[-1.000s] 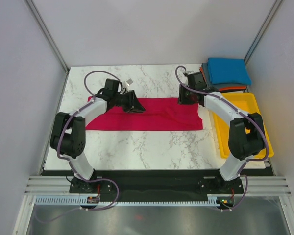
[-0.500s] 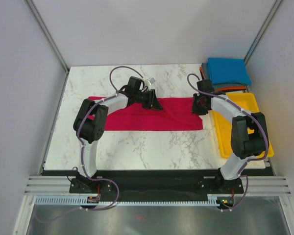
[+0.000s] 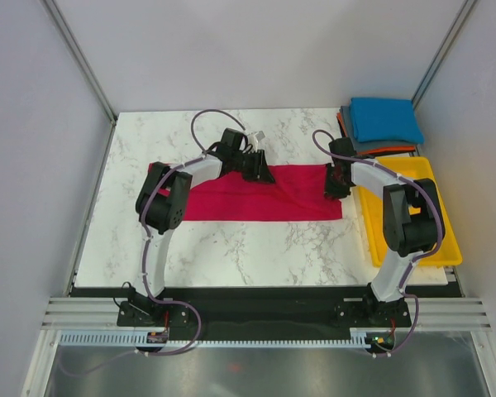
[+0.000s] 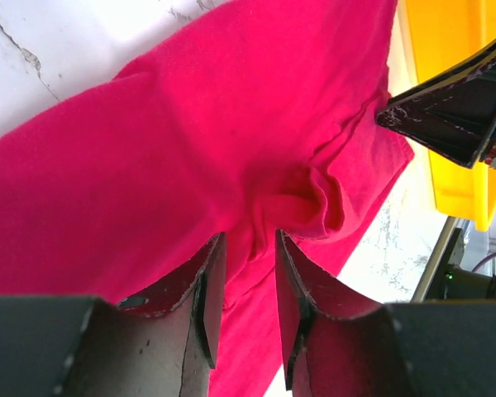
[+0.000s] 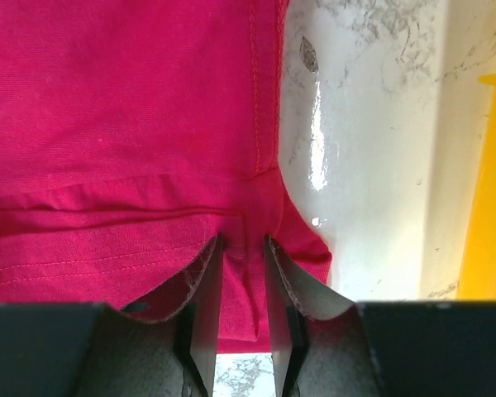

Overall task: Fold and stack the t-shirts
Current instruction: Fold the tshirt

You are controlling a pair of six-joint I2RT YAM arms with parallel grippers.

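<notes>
With the left gripper (image 4: 248, 248) and the right gripper (image 5: 243, 244) each part open just above the red t-shirt (image 3: 231, 205) spread on the table (image 3: 231, 248), they should grip it and lift evenly together for a straight fold.

Top camera high behind arm bases (image 3: 153, 313), looking down; wrist cameras close behind own fingertips (image 4: 208, 281), facing crimson t-shirt (image 3: 256, 203), shared by all three.

Your arms reach forward; the left end effector (image 3: 263, 174) and right end effector (image 3: 335, 188), both lowered, each hover part open just over the red t-shirt (image 3: 248, 203).
</notes>
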